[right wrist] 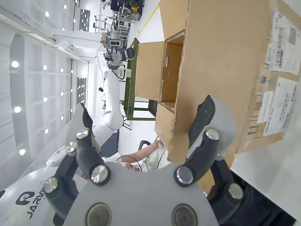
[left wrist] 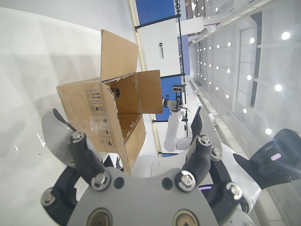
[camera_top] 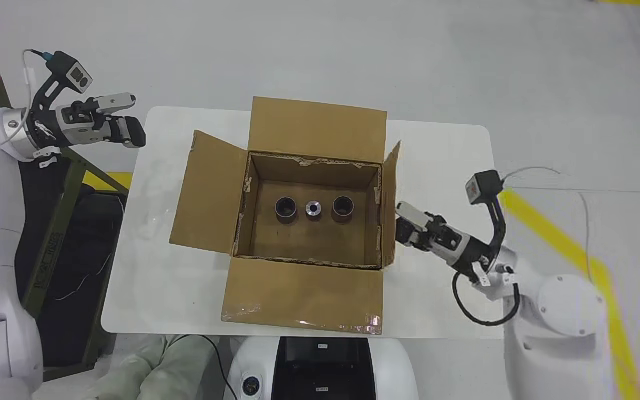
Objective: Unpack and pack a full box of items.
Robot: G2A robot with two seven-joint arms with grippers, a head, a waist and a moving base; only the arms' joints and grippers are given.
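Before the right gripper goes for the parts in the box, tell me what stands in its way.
The upright right flap of the box and the side wall below it stand between the right gripper and the three round parts on its floor. The top is open, so from above nothing visible blocks them.

We see matt brown cardboard on the box (camera_top: 318,125), edges torn rough; white paper labels (right wrist: 282,45) on it; items (camera_top: 314,209) inside look metal; table (camera_top: 450,160) smooth, slightly glossy
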